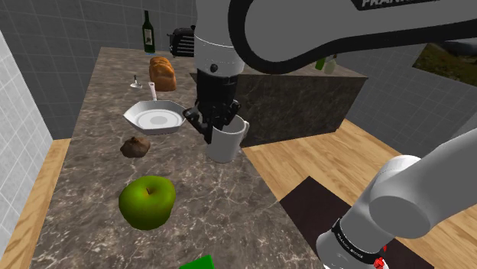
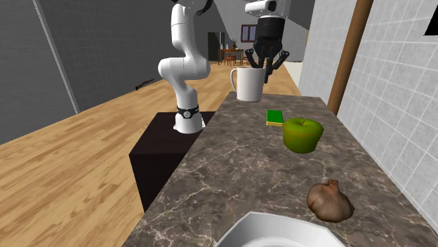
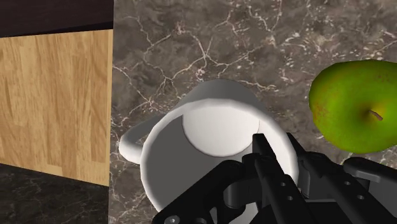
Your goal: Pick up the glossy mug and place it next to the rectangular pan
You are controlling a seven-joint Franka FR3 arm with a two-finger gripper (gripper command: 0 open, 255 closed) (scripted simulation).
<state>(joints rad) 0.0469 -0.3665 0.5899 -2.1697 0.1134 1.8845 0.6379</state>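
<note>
My gripper (image 1: 217, 130) is down at the rim of the mug (image 1: 228, 147). It is clamped on the mug's wall. The mug looks to be held in the air above the counter, not yet by the pan (image 1: 155, 118). I judge the placing beside the pan is still left to do.

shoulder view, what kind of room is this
Most likely a home kitchen: a long stone-patterned counter carries a bread loaf and a dark green bottle at its far end, and a tiled wall runs along one side.
</note>
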